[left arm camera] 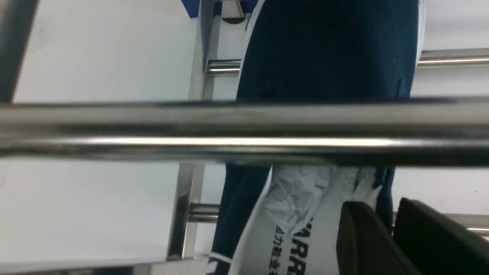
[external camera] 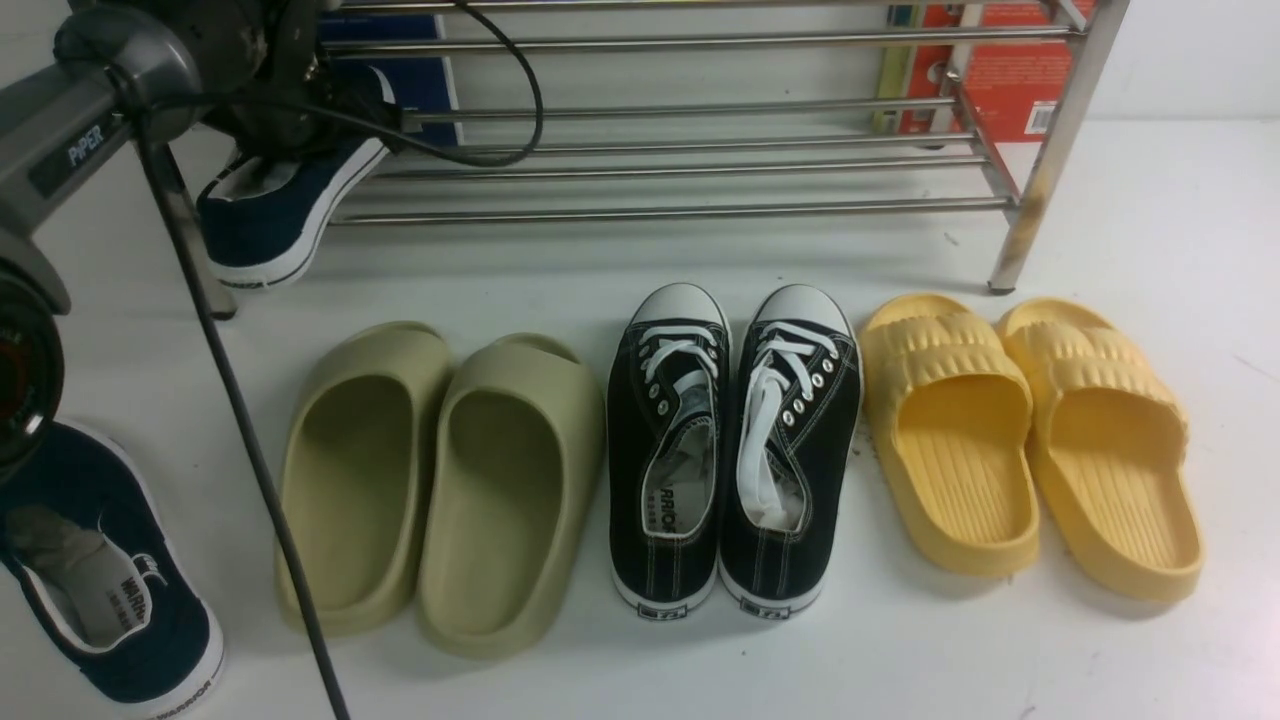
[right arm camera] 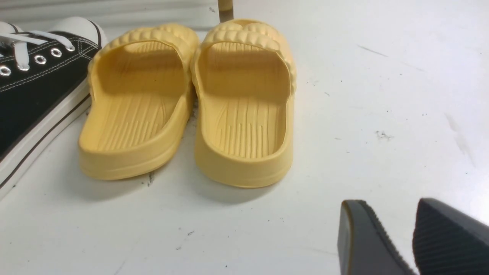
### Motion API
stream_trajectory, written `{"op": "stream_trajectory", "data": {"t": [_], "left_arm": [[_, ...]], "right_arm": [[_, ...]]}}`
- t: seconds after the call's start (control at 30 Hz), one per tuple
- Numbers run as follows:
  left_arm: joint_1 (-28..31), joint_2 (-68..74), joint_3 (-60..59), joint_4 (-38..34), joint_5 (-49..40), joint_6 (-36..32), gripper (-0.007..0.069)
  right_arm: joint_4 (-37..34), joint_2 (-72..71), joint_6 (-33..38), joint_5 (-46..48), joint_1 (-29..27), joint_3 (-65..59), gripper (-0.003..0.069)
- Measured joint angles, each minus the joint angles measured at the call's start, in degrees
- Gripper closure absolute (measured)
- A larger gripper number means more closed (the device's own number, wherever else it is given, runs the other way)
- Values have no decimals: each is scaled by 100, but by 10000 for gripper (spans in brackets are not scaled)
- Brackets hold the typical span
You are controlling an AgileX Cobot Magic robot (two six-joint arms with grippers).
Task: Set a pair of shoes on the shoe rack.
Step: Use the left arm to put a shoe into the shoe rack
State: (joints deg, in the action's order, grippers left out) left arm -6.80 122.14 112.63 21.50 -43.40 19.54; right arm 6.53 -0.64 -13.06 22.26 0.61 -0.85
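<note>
Second navy shoe (external camera: 110, 590): flat on the tabletop (external camera: 1150, 200) at the near left corner, opening up, partly under the left arm (external camera: 70, 130). Not on the rack yet. Likely parked there because it's within that arm's reach.

Held navy shoe (external camera: 262, 225): at the left end of the shoe rack (external camera: 680, 212), toe in over the lowest tier, heel tilted out past the front bar. Sole looks to meet that bar; can't tell if it bears weight.

Left jaws: wrist view shows black fingers (left arm camera: 359, 240) pinched on the side of the shoe's collar, so gripping. Collar grip lets the toe lead between tiers. An upper bar crosses close to the wrist camera, so clearance is tight.

Olive slides (external camera: 505, 500), black sneakers (external camera: 660, 560), yellow slides (external camera: 950, 440): one row in front of the rack, toes toward it, pairs side by side. Not task items.

Right jaws: low over the tabletop near the yellow slides, parted, nothing between them. Reads as idle.

Surface: white, smooth, scuffed and specked on the right. Red box (external camera: 1010, 70) and something blue (external camera: 430, 70) stand behind the rack. Cable (external camera: 240, 420) hangs across the left side, a snag risk.
</note>
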Motion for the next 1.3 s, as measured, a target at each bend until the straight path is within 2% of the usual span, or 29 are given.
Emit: {"op": "stream_trajectory", "data": {"t": [0.27,0.37,0.53,0.7,0.77,0.8,0.83,0.93,1.07,1.3], "left_arm": [[0,-296,7,-670,-617,-5,462],[0,-439,7,-1031,-1202,-140,461],[0,-775,7,-1336,-1702,-297,473],[0,-1625,-481,-1716,-2042,-476,547],[0,-2190,-1136,-1812,-2017,-511,595],[0,-2242,-1207,-1812,-2012,-511,595],[0,-2661,-1727,-1839,-1958,-524,632],[15,-3155,-2635,-1799,-1875,-531,638],[17,-3142,-3427,-1287,-1421,-544,638],[17,-2325,-3506,-500,-417,-544,638]], "right_arm": [[0,0,0,0,0,0,419],[0,0,0,0,0,0,419],[0,0,0,0,0,0,419],[0,0,0,0,0,0,419],[0,0,0,0,0,0,419],[0,0,0,0,0,0,419],[0,0,0,0,0,0,419],[0,0,0,0,0,0,419],[0,0,0,0,0,0,419],[0,0,0,0,0,0,419]]}}
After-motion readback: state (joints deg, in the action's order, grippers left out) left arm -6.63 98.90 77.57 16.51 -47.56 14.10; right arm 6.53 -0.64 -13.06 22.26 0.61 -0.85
